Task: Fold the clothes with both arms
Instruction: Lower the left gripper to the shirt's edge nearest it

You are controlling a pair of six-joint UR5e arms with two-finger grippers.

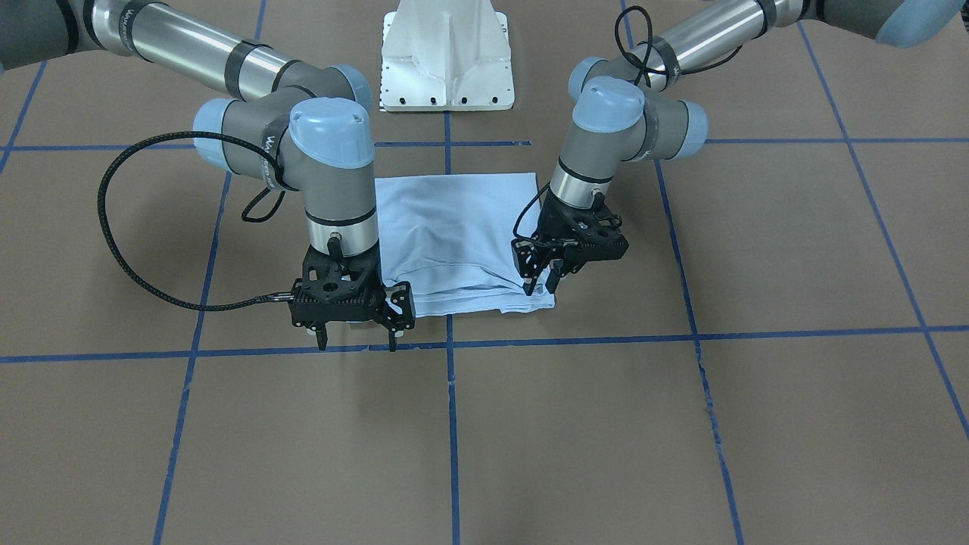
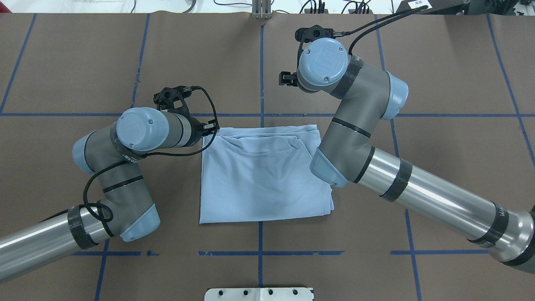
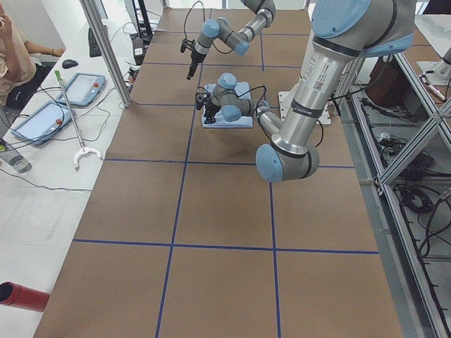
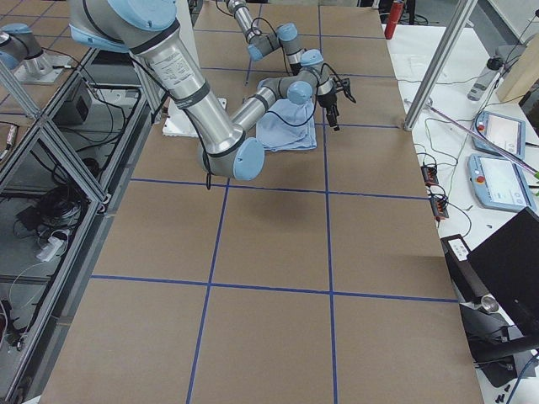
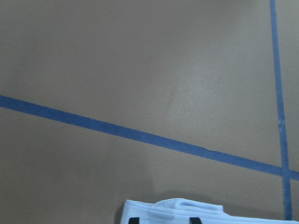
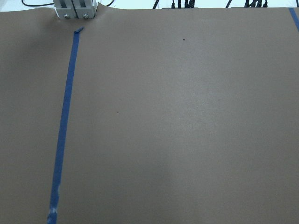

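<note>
Left gripper (image 1: 540,283): fingers narrow, straddling the folded T-shirt (image 1: 454,227) at its corner; grip cannot be told; probably squaring the fold | Right gripper (image 1: 357,342): fingers wide, empty, raised clear of cloth, apparently finished.

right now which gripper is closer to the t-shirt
Left. The left gripper is down at the corner of the T-shirt farthest from the robot, right at its edge. The right gripper is raised off the shirt, beyond that same edge, over table.

overhead opposes front, t-shirt (image 1: 454,219) shared, wrist-cams perhaps close
</note>
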